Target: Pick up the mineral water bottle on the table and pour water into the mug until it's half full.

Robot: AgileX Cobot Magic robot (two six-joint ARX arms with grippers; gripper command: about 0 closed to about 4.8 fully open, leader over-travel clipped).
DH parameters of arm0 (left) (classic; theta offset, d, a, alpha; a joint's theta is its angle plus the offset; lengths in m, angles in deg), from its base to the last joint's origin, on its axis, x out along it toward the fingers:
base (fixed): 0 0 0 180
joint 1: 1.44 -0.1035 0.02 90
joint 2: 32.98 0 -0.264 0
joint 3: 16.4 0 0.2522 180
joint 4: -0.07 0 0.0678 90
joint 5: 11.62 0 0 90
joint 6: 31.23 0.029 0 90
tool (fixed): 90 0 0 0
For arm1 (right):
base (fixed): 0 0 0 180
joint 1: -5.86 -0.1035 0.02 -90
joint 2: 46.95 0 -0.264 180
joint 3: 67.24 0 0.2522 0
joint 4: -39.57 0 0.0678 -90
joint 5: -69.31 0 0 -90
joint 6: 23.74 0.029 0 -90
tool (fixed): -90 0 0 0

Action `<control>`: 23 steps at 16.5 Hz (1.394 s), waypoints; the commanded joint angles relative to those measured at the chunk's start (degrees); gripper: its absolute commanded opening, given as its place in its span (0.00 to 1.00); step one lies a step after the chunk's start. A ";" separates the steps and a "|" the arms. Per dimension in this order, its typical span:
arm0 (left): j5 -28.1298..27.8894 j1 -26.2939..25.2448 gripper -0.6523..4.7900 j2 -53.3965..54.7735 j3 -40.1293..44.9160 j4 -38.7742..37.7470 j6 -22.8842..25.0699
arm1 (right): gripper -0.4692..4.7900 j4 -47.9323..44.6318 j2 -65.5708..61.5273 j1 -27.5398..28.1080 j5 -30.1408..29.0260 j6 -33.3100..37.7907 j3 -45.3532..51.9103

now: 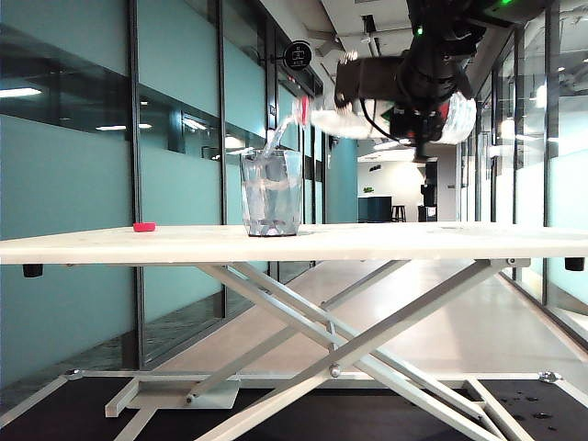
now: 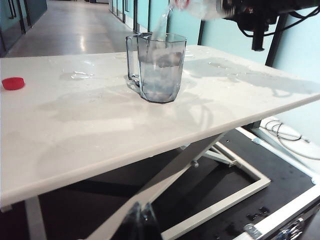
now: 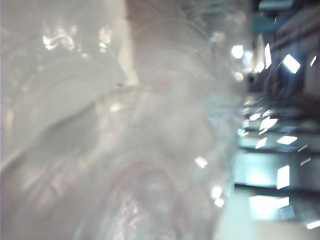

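The mineral water bottle [image 1: 326, 121] lies almost level in the air with its open neck over the mug [image 1: 271, 195], and my right gripper [image 1: 413, 101] is shut on its body. A thin stream of water [image 1: 276, 140] runs from the neck into the mug, which stands upright on the table [image 1: 413, 241] holding water. The left wrist view shows the mug [image 2: 160, 70], the stream [image 2: 161, 22] and the bottle's neck end [image 2: 200, 7]. In the right wrist view the blurred bottle wall [image 3: 125, 140] hides the fingers. My left gripper [image 2: 142, 220] hangs shut above the level of the tabletop, holding nothing.
The bottle's red cap [image 1: 144, 226] lies on the table [image 2: 100, 125] well to the left of the mug, and it shows in the left wrist view as the red cap [image 2: 13, 83]. Small puddles [image 2: 77, 75] lie on the tabletop near the mug. Crossed white legs stand under the table.
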 commanded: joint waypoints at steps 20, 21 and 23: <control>-4.09 -0.02 0.11 0.07 -0.13 1.27 3.15 | 0.40 -29.38 -12.28 5.88 -39.78 79.67 3.98; -4.07 -0.02 0.11 0.07 -0.13 1.31 3.17 | 0.40 -29.29 -12.76 5.95 -40.19 79.56 4.39; -4.07 -0.02 0.11 0.07 -0.13 1.29 3.17 | 0.41 -29.33 -12.76 6.27 -40.39 79.17 5.25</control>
